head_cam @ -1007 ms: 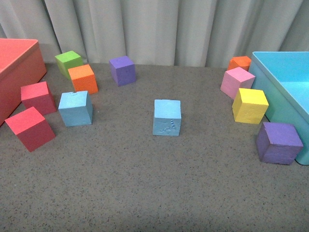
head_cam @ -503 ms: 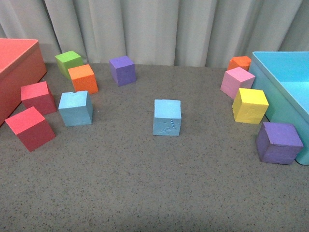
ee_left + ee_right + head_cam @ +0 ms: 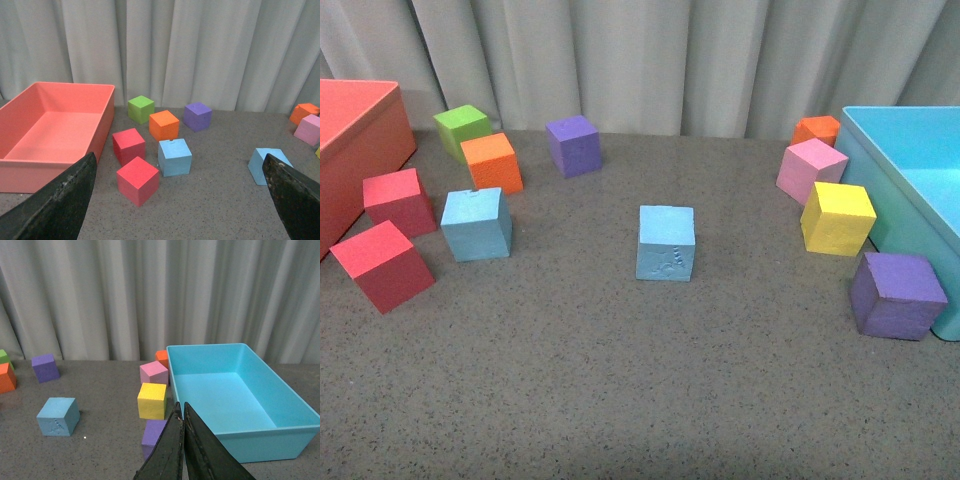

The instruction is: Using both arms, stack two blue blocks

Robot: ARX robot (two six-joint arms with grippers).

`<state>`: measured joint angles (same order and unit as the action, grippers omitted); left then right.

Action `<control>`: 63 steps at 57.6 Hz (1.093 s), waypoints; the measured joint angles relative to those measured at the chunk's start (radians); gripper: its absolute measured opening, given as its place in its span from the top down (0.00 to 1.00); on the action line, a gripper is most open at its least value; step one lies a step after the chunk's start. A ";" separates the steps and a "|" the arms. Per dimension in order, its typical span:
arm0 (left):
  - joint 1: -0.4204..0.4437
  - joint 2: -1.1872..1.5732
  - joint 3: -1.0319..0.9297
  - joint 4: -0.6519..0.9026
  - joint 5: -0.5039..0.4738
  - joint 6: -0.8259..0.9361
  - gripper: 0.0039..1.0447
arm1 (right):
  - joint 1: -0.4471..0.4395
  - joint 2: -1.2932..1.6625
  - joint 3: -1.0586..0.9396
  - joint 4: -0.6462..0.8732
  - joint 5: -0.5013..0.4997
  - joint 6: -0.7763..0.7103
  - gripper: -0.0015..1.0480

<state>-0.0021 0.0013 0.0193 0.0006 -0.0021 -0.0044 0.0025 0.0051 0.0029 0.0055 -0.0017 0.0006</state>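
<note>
On the front camera I see neither arm. The marked blue block sits alone mid-table with its embossed face toward me. The plain blue block stands well apart to its left, just beside two red cubes, with an orange cube and a green cube behind it. Nothing lies between the two blue ones. The red bin is at the left edge and the turquoise bin at the right, with a pink cube, a yellow cube and a purple cube along its wall. I count eleven cubes: two blue, two red, two orange, two purple, and one each of green, pink and yellow.

On the left wrist camera the left gripper is spread wide and holds nothing. The plain blue block lies beyond the gap between its fingers, and the red bin is empty.

On the right wrist camera the right gripper has its fingers pressed together with nothing between them, and they hide part of the purple cube. The turquoise bin is empty, and the marked blue block lies well apart from the gripper.
</note>
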 joint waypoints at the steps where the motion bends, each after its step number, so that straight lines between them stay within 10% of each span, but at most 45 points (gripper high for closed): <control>1: 0.000 0.000 0.000 0.000 0.000 0.000 0.06 | 0.000 0.000 0.000 -0.001 0.000 0.000 0.99; 10: 0.000 0.000 0.000 0.000 0.000 0.000 0.06 | 0.000 0.000 0.000 -0.004 0.001 -0.001 0.87; 22: -0.020 0.156 0.055 -0.158 -0.145 -0.060 0.06 | 0.000 -0.002 0.000 -0.004 0.001 -0.001 0.40; 30: -0.031 0.618 0.143 0.153 -0.146 -0.112 0.06 | 0.000 -0.002 0.000 -0.004 0.000 -0.001 0.08; 43: -0.094 1.335 0.520 0.283 -0.082 -0.103 0.06 | 0.000 -0.002 0.000 -0.005 0.000 0.000 0.09; 63: -0.166 1.962 1.114 -0.001 -0.206 -0.134 0.06 | 0.000 -0.002 0.000 -0.005 0.000 0.000 0.09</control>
<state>-0.1677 1.9636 1.1336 -0.0006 -0.2077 -0.1383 0.0025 0.0036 0.0029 0.0006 -0.0013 0.0006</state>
